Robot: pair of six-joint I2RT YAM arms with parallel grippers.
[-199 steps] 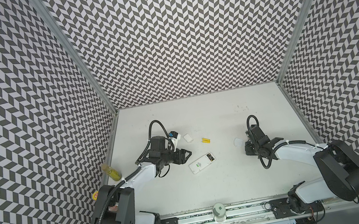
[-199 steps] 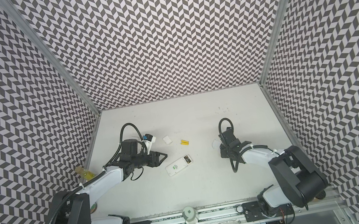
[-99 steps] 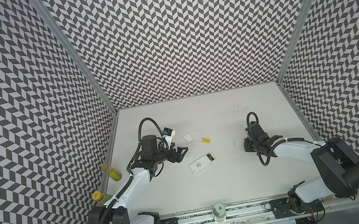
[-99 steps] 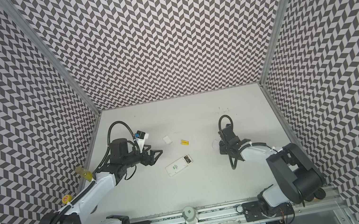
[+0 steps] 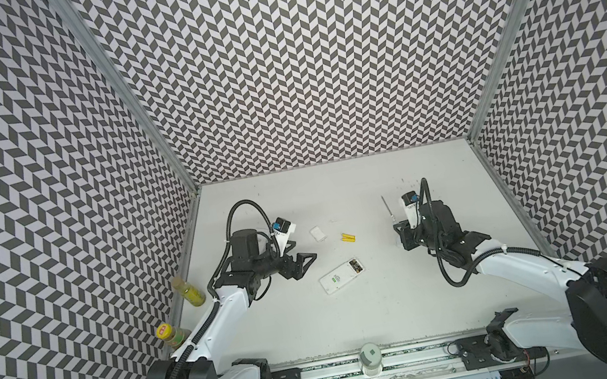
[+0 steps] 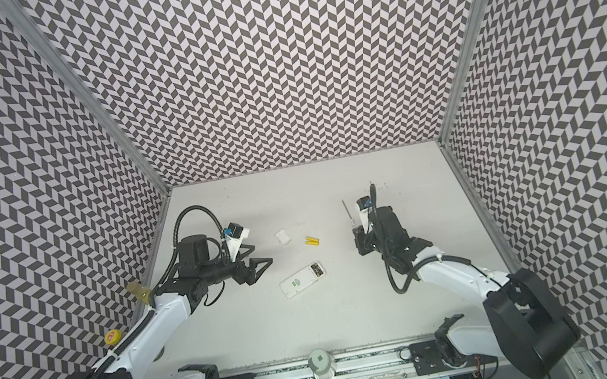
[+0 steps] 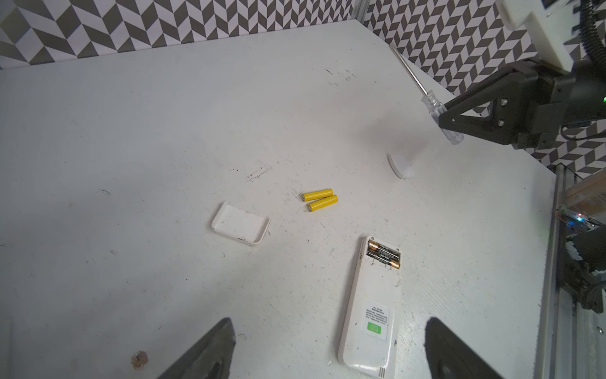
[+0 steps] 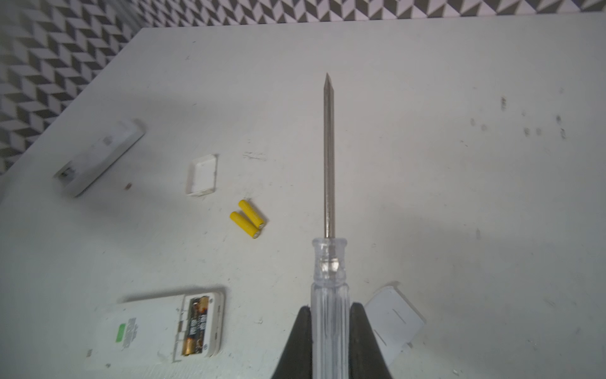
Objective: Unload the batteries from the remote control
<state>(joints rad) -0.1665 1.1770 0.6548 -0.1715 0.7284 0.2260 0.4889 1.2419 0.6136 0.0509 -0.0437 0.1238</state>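
The flat white plastic remote control lies back-up near the middle of the tabletop, with its battery bay uncovered at one end. Two black batteries with gold-coloured ends sit side by side in that bay. The two slim yellow batteries lie loose on the tabletop just beyond the remote control, close together at one end and apart at the other. A small white rectangular plastic cover rests hollow side up near them. A second thin white plastic cover lies flat on the tabletop near the right tool.

By the left wall stand a yellow-green bottle with a pale cap and a small jar with a yellow lid. What the jar holds I cannot tell.

The tabletop is matt white and scuffed with dark specks. Three walls in a grey-and-white chevron pattern close it in, and a metal rail runs along the front.

The back of the remote control carries a white label with a green patch. Its print is too small to read, as is the print on the black batteries.

The left tool hovers left of the remote control, spread wide and empty. The right tool is clamped on the clear handle of a long thin steel-shafted screwdriver, well to the right of the remote control.
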